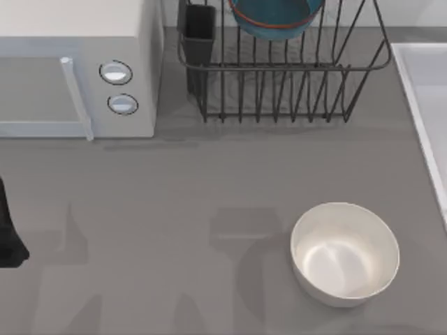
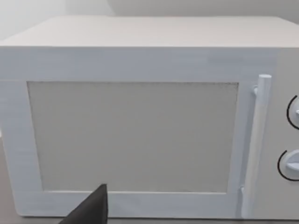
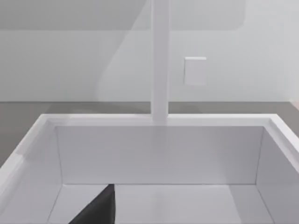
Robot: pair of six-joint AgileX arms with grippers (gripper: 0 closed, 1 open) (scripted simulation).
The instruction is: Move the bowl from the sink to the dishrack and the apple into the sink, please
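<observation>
The teal-blue bowl [image 1: 274, 17] with its orange-red rim sits inside the dark wire dishrack [image 1: 279, 91] at the back of the table. Part of the pale sink [image 1: 422, 91] runs along the right edge of the top view. In the right wrist view the sink's basin [image 3: 159, 154] lies just below and ahead of my right gripper, with one dark finger [image 3: 98, 210] over its floor. The apple is out of view. My left arm [image 1: 8, 241] is parked at the left edge, and one of its fingers [image 2: 91, 210] points at the microwave door.
A white microwave [image 1: 77, 63] stands at the back left. A plain white bowl [image 1: 344, 252] rests on the grey counter at the front right. A black utensil cup [image 1: 199, 31] is at the rack's left corner. A white faucet post [image 3: 160, 60] rises behind the basin.
</observation>
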